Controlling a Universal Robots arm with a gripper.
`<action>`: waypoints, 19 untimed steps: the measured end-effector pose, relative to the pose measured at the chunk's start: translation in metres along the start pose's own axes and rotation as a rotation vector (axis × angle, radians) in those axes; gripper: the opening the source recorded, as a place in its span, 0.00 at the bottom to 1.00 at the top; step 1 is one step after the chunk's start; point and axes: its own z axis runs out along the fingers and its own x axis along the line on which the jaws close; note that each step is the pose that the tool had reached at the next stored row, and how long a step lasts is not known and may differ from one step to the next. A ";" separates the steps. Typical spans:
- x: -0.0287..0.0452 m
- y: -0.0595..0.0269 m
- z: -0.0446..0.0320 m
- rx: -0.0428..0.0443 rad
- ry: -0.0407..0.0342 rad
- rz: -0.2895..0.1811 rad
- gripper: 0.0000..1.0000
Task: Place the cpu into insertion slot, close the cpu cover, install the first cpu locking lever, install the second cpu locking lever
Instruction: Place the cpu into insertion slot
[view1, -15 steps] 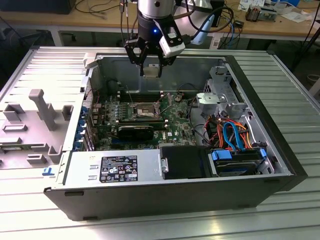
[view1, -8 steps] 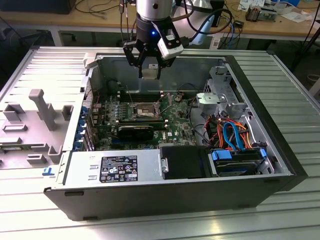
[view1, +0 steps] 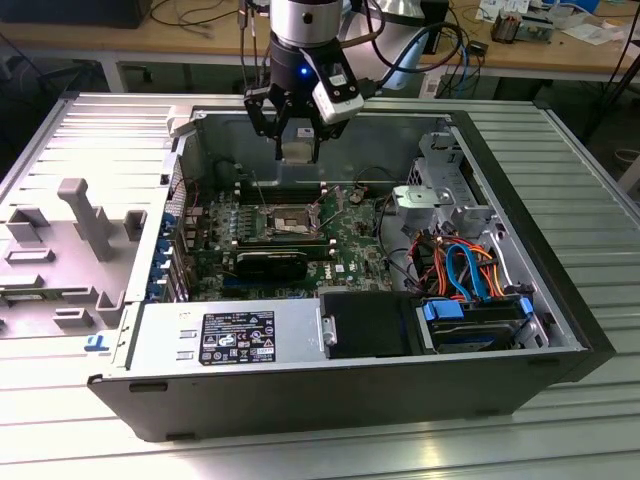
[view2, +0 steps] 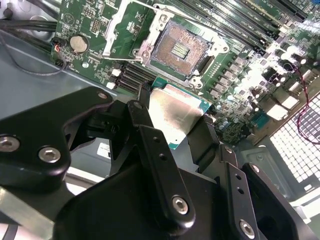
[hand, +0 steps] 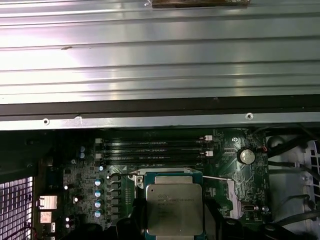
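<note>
My gripper (view1: 296, 140) hangs above the green motherboard inside the open computer case, shut on the cpu (view1: 297, 149). The cpu (view2: 175, 116) is a flat silver-topped square chip pinched by its edges between two black fingers (view2: 142, 117). Beyond it lies the insertion slot (view2: 179, 49), its pin grid bare and its silver cpu cover (view2: 116, 27) swung open to one side. In the exterior view the slot (view1: 283, 222) lies lower than the gripper and nearer the camera. In the first wrist view the cpu (hand: 174, 207) hides most of the slot, and thin wire levers (hand: 218, 177) stick out beside it.
Long black memory slots (view2: 240, 25) run along one side of the socket. A black block (view1: 268, 265) sits in front of it in the exterior view. A power supply (view1: 230, 335), drive bay (view1: 478, 320) with orange and blue cables, and the case walls (view1: 560, 300) ring the board.
</note>
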 end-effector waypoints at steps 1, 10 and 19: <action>0.0000 -0.0002 0.0005 0.0009 0.0001 0.000 0.55; 0.0004 -0.0010 0.0031 0.0111 0.0000 -0.002 0.55; 0.0003 -0.0016 0.0090 0.0707 -0.0011 -0.009 0.55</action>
